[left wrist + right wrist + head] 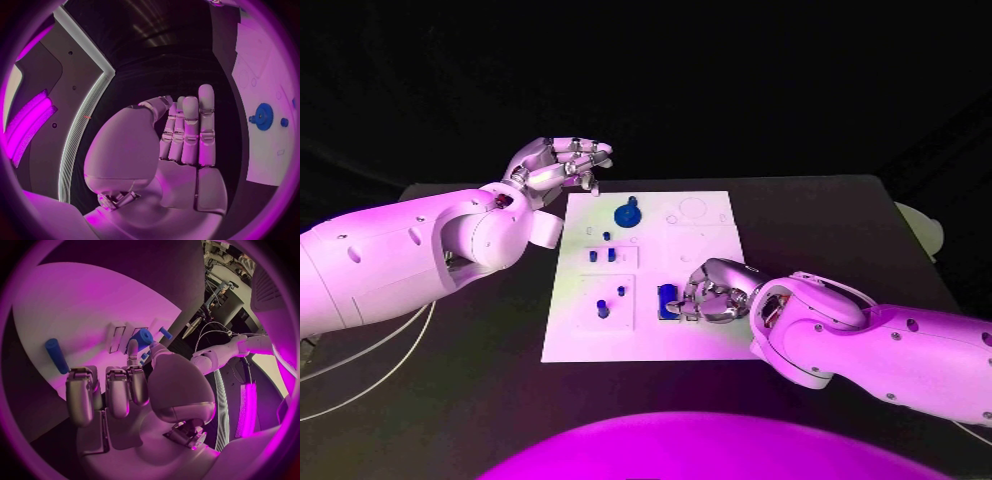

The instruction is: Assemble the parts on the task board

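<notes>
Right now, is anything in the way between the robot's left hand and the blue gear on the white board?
Nothing visible blocks it. The left hand is at the far left corner of the task board, holding nothing, and the blue gear stands nearby on the board with only bare white plate between them. The right hand is busy farther down the board.

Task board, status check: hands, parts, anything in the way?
Left hand open, off the task board's far left corner. Right hand pinches a blue part over the board's near side. Blue gear on board. Nothing blocking.
</notes>
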Robot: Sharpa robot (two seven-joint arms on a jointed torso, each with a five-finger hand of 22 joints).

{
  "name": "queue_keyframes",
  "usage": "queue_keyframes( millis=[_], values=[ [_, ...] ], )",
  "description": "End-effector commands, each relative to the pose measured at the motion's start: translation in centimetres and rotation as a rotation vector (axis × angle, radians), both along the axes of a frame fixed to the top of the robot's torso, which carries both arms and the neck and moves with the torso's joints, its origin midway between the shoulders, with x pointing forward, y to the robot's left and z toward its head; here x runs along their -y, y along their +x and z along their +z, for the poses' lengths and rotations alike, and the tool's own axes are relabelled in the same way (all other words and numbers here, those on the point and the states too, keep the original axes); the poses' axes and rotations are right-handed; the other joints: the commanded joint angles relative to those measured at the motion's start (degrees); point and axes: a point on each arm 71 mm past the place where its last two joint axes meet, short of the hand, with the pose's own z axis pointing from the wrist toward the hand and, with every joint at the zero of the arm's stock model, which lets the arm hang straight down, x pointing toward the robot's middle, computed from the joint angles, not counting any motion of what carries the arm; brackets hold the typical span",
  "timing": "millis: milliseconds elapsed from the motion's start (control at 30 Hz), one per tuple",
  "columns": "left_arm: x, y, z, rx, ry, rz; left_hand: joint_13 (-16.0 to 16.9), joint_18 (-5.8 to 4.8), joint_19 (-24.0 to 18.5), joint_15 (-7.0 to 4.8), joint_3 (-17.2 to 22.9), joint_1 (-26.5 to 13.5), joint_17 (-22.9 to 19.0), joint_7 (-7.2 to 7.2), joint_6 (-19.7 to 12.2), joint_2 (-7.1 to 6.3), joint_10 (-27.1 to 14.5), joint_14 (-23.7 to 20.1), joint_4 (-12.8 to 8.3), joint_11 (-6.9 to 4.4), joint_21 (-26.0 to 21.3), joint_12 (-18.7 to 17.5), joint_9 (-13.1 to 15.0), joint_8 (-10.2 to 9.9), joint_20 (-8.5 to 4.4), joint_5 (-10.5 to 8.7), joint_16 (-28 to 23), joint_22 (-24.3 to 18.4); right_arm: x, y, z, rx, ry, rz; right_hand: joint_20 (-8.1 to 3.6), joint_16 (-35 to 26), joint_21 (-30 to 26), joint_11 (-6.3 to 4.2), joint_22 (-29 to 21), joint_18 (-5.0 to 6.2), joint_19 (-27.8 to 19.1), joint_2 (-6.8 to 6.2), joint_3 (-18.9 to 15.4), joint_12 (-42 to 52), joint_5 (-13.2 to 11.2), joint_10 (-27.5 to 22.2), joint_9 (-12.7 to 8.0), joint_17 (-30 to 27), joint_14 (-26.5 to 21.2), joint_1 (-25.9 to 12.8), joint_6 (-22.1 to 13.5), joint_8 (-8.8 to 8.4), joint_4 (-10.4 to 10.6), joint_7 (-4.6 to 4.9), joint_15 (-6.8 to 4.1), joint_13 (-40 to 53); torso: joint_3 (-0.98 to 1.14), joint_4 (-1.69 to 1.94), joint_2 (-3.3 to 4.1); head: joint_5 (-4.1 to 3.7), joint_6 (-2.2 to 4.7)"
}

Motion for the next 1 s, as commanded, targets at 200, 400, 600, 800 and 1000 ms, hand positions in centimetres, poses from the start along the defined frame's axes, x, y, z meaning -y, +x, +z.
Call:
queue_keyframes(
  millis=[200,400,600,800,1000],
  values=[
    [0.1,-0.1,0.1,0.004,-0.013,-0.005,0.12,0.37,0.39,-0.05,0.03,0.02,-0.07,-0.02,-0.15,0.55,-0.37,-0.39,0.28,0.17,-0.24,0.42,0.06,0.27,-0.10,0.25,-0.10,-0.10,-0.1,0.2,-0.7,-0.006,-0.025,-0.009,-0.67,0.06,0.23,-0.68,13.31,-0.52,4.95,1.44,0.49,0.23,0.49,2.19,0.30,12.41,5.52,1.57,-0.07,0.72,-0.03,-0.43,-0.60,9.98,-0.06,-0.11,-0.02,0.33,0.01],
    [0.0,-0.1,0.1,0.001,-0.017,-0.003,0.14,0.37,0.40,-0.04,0.06,0.02,-0.08,-0.02,-0.14,0.64,-0.37,-0.39,0.31,0.17,-0.26,0.47,0.07,0.29,-0.10,0.27,-0.10,-0.11,0.1,0.4,-0.8,0.010,-0.027,-0.028,-0.68,0.08,0.22,-0.69,13.30,-0.51,4.95,1.50,0.52,0.22,0.50,2.18,0.32,12.47,5.53,1.64,-0.06,0.75,-0.04,-0.45,-0.60,9.97,-0.01,-0.03,-0.05,0.32,0.01],
    [0.0,-0.1,0.1,0.000,-0.018,-0.002,0.14,0.37,0.40,-0.04,0.06,0.02,-0.08,-0.02,-0.14,0.64,-0.37,-0.39,0.31,0.17,-0.26,0.47,0.07,0.29,-0.10,0.27,-0.10,-0.11,0.2,0.3,-0.5,0.035,0.000,-0.033,-0.68,0.07,0.21,-0.70,13.30,-0.51,4.95,1.54,0.53,0.29,0.51,2.23,0.35,12.45,5.53,1.66,-0.04,0.79,-0.04,-0.46,-0.61,10.04,0.03,-0.07,-0.02,0.40,0.01],
    [-0.1,-0.1,0.1,-0.001,-0.018,-0.002,0.14,0.37,0.40,-0.04,0.06,0.02,-0.08,-0.02,-0.14,0.64,-0.37,-0.39,0.31,0.17,-0.26,0.47,0.07,0.29,-0.10,0.27,-0.10,-0.11,1.4,0.0,0.6,0.088,0.063,-0.067,-0.72,0.03,-0.08,-0.65,13.13,-0.44,4.85,1.20,0.37,-0.02,0.79,2.03,0.34,12.32,5.50,1.88,-0.52,0.65,-0.08,-0.36,-0.61,9.78,0.01,-0.08,-0.04,0.31,0.01],
    [-0.1,-0.1,0.1,-0.001,-0.018,-0.001,0.14,0.37,0.40,-0.04,0.06,0.02,-0.08,-0.02,-0.14,0.64,-0.37,-0.39,0.31,0.17,-0.26,0.47,0.07,0.29,-0.10,0.27,-0.10,-0.11,4.5,0.5,1.8,0.149,0.069,-0.123,0.15,0.01,-0.55,1.00,12.90,-0.35,4.69,0.17,0.49,-0.82,-1.16,1.40,-1.23,12.29,5.49,5.02,-4.64,-2.93,-0.30,1.58,0.68,9.21,-0.11,-0.18,-0.11,-0.06,0.01]
  ],
)
